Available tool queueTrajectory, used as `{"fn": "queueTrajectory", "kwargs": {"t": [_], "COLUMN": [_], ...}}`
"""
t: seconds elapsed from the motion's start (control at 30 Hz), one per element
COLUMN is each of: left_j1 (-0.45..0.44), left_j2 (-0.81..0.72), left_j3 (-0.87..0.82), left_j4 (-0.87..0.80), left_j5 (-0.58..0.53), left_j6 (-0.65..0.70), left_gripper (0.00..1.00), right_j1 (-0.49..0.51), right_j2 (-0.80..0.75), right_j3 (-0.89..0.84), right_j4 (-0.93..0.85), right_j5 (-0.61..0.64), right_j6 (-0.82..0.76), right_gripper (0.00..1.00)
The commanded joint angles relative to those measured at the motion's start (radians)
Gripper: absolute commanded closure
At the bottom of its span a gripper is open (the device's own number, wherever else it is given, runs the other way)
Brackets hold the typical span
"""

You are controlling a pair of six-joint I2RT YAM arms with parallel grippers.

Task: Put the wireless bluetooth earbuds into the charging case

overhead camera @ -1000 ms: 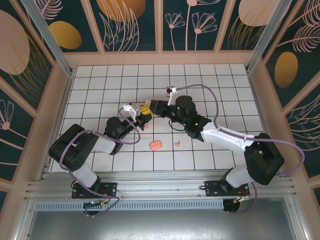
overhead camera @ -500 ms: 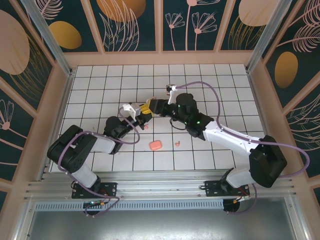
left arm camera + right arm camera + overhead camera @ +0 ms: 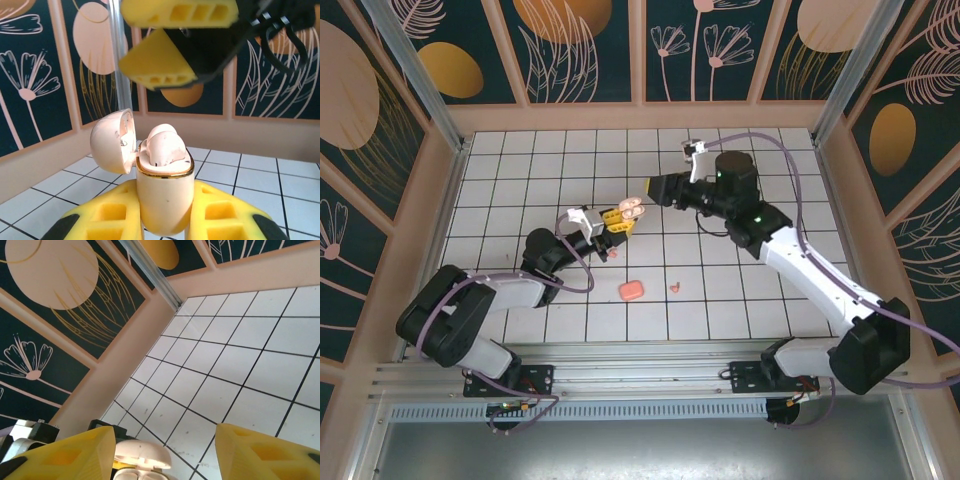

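My left gripper (image 3: 623, 218) is shut on the pale charging case (image 3: 165, 195) and holds it upright above the tiles. The case's lid (image 3: 112, 140) hangs open to the left. Two whitish-pink earbuds sit in the case's gold-rimmed top. My right gripper (image 3: 655, 185) is open with nothing between its fingers, up and to the right of the case. Its yellow fingers (image 3: 180, 12) hang above the case in the left wrist view. In the right wrist view the lid (image 3: 142, 455) lies below that gripper (image 3: 165, 455). A coral earbud (image 3: 675, 288) lies on the tiles.
A shut coral-orange case (image 3: 631, 290) lies on the white tiled floor (image 3: 740, 300) near the front middle. A small coral piece (image 3: 616, 255) lies beside my left wrist. Patterned walls (image 3: 640, 50) close in three sides.
My right gripper has drawn back up and to the right, away from the case, and its jaws have widened. The left gripper keeps its hold on the case.
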Motion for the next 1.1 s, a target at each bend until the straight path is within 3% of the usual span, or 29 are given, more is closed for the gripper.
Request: {"fn": "queueTrajectory", "kwargs": {"t": [0.0, 0.23, 0.37, 0.57, 0.73, 1.07], "left_j1": [-0.005, -0.004, -0.005, -0.005, -0.005, -0.006], "left_j2": [-0.044, -0.100, -0.123, -0.136, -0.141, -0.146], "left_j3": [0.033, 0.063, 0.071, 0.076, 0.074, 0.079], "left_j4": [-0.117, -0.313, -0.382, -0.418, -0.425, -0.435], "left_j5": [0.072, 0.105, 0.101, 0.105, 0.107, 0.110], "left_j6": [0.081, 0.216, 0.266, 0.289, 0.293, 0.299], "left_gripper": [0.89, 0.89, 0.89, 0.89, 0.89, 0.88], "right_j1": [-0.005, -0.004, -0.004, 0.010, 0.063, 0.125], "right_j2": [-0.009, 0.007, 0.004, -0.031, 0.054, 0.168], "right_j3": [0.108, 0.202, 0.225, 0.162, 0.215, 0.254], "right_j4": [-0.219, -0.417, -0.558, -0.512, -0.573, -0.576], "right_j5": [-0.105, -0.143, -0.187, -0.062, 0.057, 0.052], "right_j6": [-0.224, -0.644, -1.012, -1.298, -1.412, -1.465], "right_gripper": [0.42, 0.39, 0.28, 0.16, 0.16, 0.16]}}
